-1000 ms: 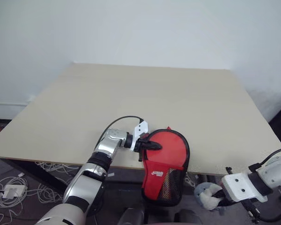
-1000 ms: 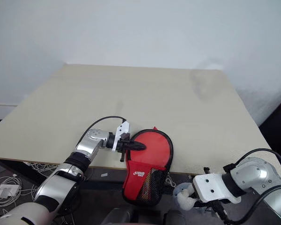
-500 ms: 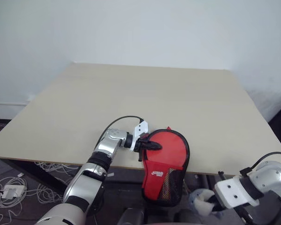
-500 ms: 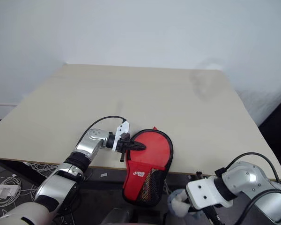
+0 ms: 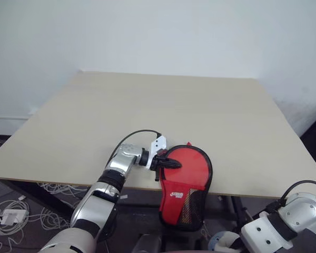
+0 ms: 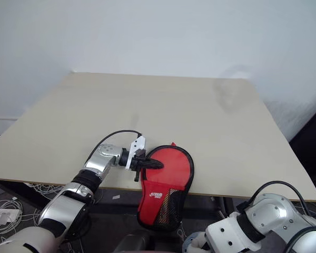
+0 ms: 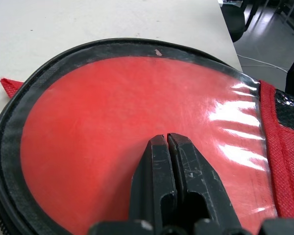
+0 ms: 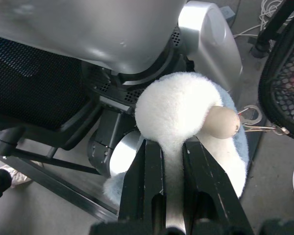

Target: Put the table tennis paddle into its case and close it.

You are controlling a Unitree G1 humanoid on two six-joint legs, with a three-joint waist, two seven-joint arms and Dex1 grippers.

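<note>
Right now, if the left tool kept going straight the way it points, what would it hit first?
The left tool, shut, already lies over the case; its clear red face comes first. Contact is uncertain.

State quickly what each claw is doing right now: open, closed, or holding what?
Left claw: closed, tips resting on the case.
Right claw: closed on a white fluffy charm.
</note>
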